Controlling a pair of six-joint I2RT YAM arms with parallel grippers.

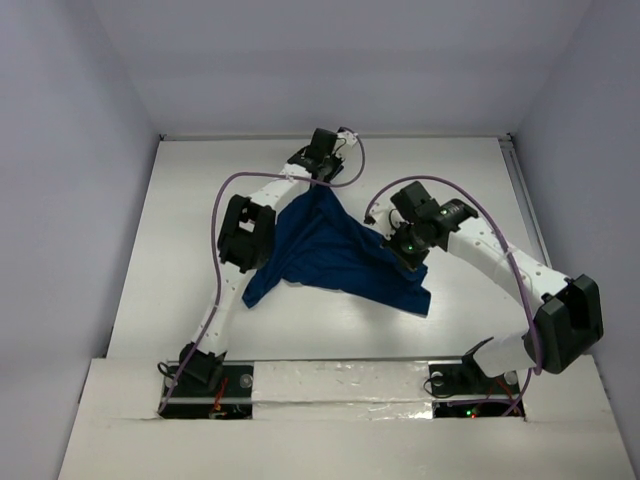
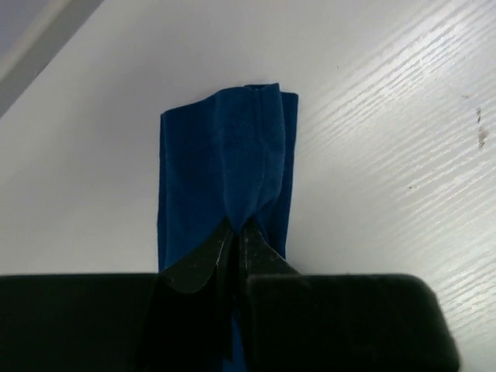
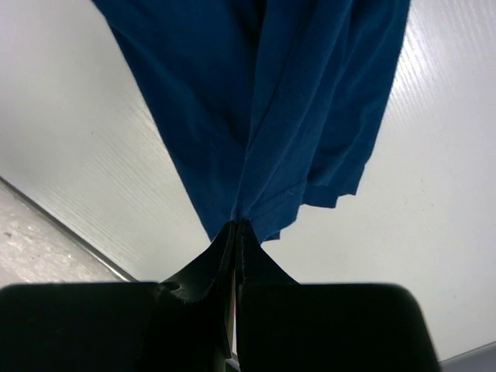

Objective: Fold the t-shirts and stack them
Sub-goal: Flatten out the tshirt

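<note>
Tightly closed, the left gripper (image 2: 236, 229) pinches a bunched edge of the dark navy-blue short-sleeved cloth t-shirt (image 1: 340, 255), while the right gripper (image 3: 235, 226) is likewise clamped on another gathered edge (each wrist view shows fabric fanning from the fingertips). The garment stretches between them over the middle of the white table (image 1: 180, 250).

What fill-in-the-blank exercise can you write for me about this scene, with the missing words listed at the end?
1. The t-shirt is dark ____ in colour.
2. The left gripper is ____ on the t-shirt, not open.
3. The right gripper pinches the t-shirt too, so ____ grippers hold it in all.

Missing words: blue; shut; two.
</note>
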